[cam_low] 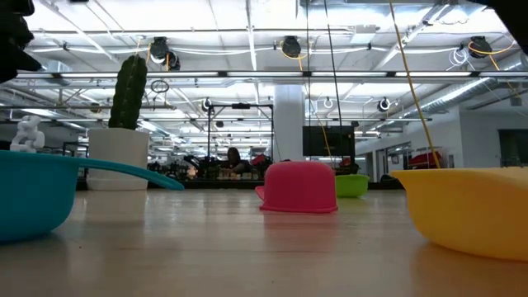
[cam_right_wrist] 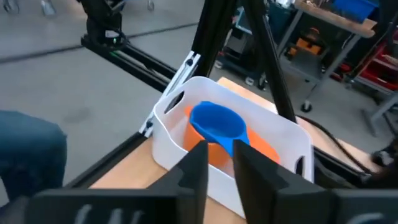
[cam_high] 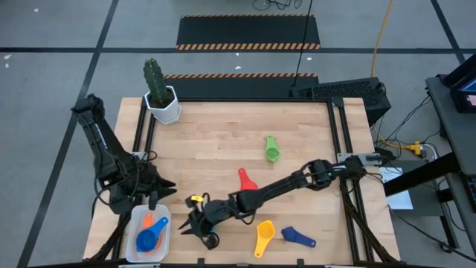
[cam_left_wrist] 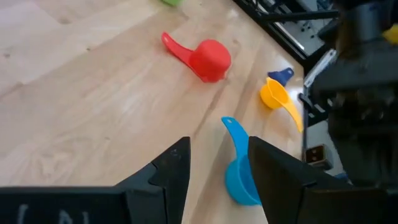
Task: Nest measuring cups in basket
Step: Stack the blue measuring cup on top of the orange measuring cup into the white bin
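Observation:
The white basket (cam_high: 132, 223) sits at the table's near left corner and holds an orange cup (cam_right_wrist: 264, 149) with a blue cup (cam_right_wrist: 214, 124) nested in it. On the table lie a red cup (cam_high: 244, 179), upside down on its rim in the low view (cam_low: 299, 186), a green cup (cam_high: 272, 149), a yellow cup (cam_high: 263, 237) and a dark blue cup (cam_high: 297, 237). A light blue cup (cam_left_wrist: 239, 171) rests on the wood; my right arm hides it in the high view. My left gripper (cam_high: 156, 197) is open beside the basket's far end. My right gripper (cam_high: 190, 223) hovers just right of the basket, its fingers (cam_right_wrist: 193, 168) a narrow gap apart.
A white hexagonal pot with a cactus (cam_high: 163, 104) stands at the far left corner. My right arm stretches across the near half of the table from the right edge. Bare wood (cam_high: 223, 134) lies in the far middle of the table.

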You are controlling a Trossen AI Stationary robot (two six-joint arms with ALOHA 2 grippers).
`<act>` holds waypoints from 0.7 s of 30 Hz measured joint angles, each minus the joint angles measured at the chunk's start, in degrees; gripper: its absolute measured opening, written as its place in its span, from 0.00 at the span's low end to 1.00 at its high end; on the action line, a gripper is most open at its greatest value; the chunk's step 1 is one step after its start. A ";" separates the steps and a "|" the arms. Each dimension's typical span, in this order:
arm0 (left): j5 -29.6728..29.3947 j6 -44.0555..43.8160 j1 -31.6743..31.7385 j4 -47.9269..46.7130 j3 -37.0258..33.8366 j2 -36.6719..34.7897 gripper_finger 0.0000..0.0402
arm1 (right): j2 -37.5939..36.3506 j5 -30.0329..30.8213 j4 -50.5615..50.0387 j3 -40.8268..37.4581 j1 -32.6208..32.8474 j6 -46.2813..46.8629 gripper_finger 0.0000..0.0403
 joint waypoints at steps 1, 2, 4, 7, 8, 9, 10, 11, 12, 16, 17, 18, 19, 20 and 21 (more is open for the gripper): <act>-0.02 0.50 0.45 0.03 0.00 -0.04 0.41 | 0.73 -0.42 1.61 0.05 -0.21 0.63 0.13; -0.02 0.75 1.01 0.12 0.02 -0.06 0.41 | 1.35 -0.47 2.71 0.05 -0.33 0.95 0.10; 0.12 0.76 1.91 0.05 0.02 -0.04 0.41 | 2.61 -0.40 5.39 0.05 -0.46 0.89 0.05; 1.75 1.67 3.03 0.41 0.48 -0.04 0.41 | 3.78 -0.33 8.02 0.05 -0.67 0.79 0.01; 2.80 2.91 3.28 1.47 0.77 -0.02 0.41 | 3.96 -0.32 8.11 0.05 -0.70 0.76 0.01; 3.90 4.36 3.46 2.90 1.27 0.04 0.41 | 3.98 -0.33 7.16 0.05 -0.77 0.38 0.02; 5.08 6.26 3.57 4.75 1.83 0.19 0.41 | 3.98 -0.32 5.40 0.05 -0.85 -0.53 0.02; 6.57 8.77 3.72 6.80 2.68 0.63 0.41 | 3.86 -0.18 3.18 0.05 -0.95 -1.89 0.03; 8.10 11.52 3.90 9.03 3.82 1.27 0.41 | 3.24 0.58 -0.43 0.04 -1.05 -3.36 0.03; 14.61 19.07 4.89 11.44 11.71 6.88 0.41 | -1.00 4.19 -16.08 0.02 -1.07 -7.40 0.02; 16.51 20.15 5.26 9.92 14.10 8.93 0.40 | -2.24 3.82 -19.32 0.03 -1.09 -8.02 0.02; 18.33 20.95 5.76 7.83 16.73 11.20 0.39 | -3.42 3.16 -22.38 0.14 -1.10 -8.40 0.01; 20.22 21.47 6.17 5.88 19.20 13.49 0.38 | -4.68 2.44 -25.87 0.15 -1.14 -8.61 0.01; 22.06 21.59 6.56 3.58 21.60 15.78 0.36 | -5.83 1.70 -29.35 -0.10 -1.13 -8.77 0.00; 23.80 21.60 6.93 1.49 23.77 18.07 0.35 | -6.68 0.69 -32.28 -0.80 -1.11 -8.87 0.00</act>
